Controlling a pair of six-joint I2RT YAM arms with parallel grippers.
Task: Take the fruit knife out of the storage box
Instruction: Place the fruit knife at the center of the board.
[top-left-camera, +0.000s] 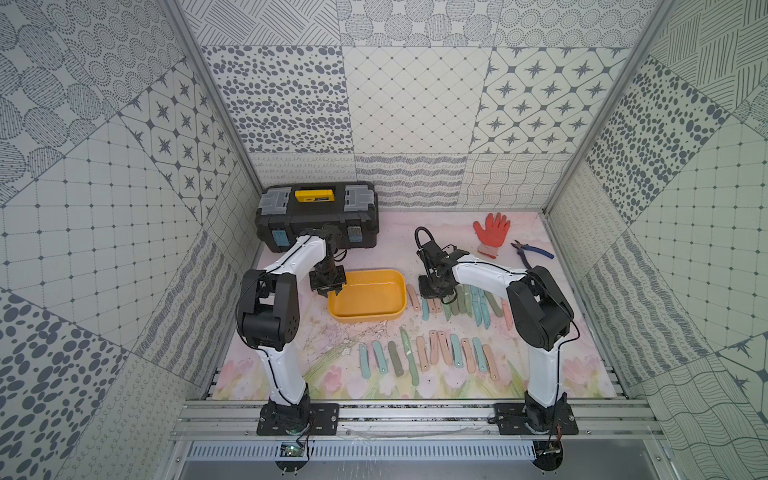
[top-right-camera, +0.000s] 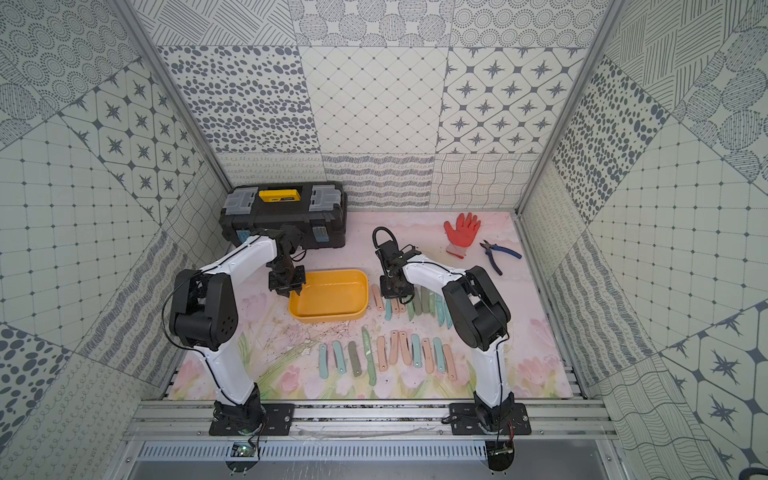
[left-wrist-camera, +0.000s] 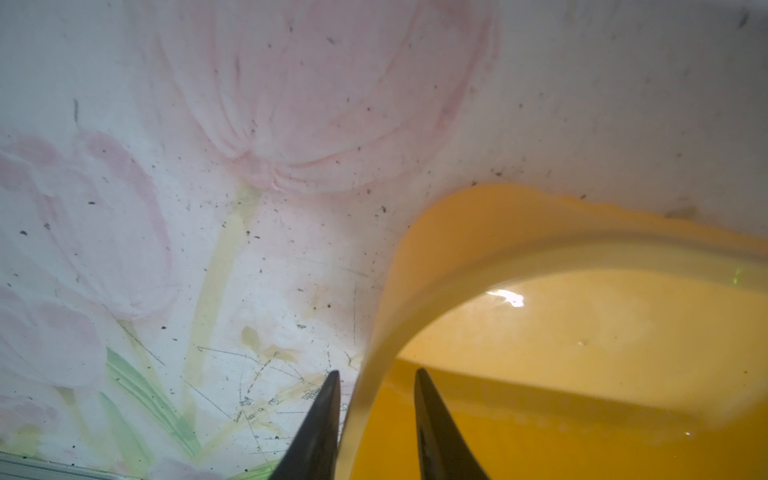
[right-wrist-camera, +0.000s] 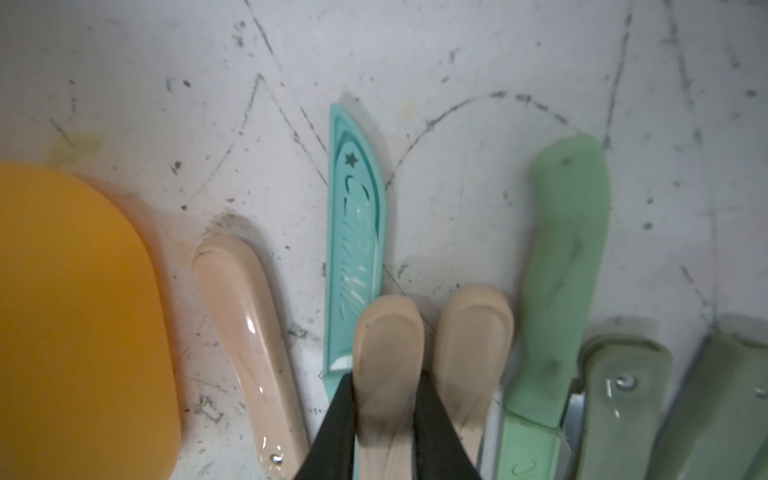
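Note:
The yellow storage box (top-left-camera: 365, 296) (top-right-camera: 332, 291) lies mid-table, and nothing shows inside it in either top view. My left gripper (top-left-camera: 330, 291) (top-right-camera: 291, 289) (left-wrist-camera: 378, 374) straddles its left wall, one finger outside and one inside, shut on the rim of the storage box (left-wrist-camera: 582, 332). My right gripper (top-left-camera: 434, 297) (top-right-camera: 397, 297) (right-wrist-camera: 388, 374) is just right of the box, low over the mat. It is shut on the beige handle of a fruit knife (right-wrist-camera: 388, 332) that lies among the row there.
A row of pastel knives and sheaths (top-left-camera: 478, 305) runs right of the box; a teal sheath (right-wrist-camera: 355, 232) and a green one (right-wrist-camera: 569, 249) flank the held knife. Another row (top-left-camera: 428, 353) lies nearer the front. Behind are a black toolbox (top-left-camera: 318, 216), red glove (top-left-camera: 492, 232) and pliers (top-left-camera: 532, 251).

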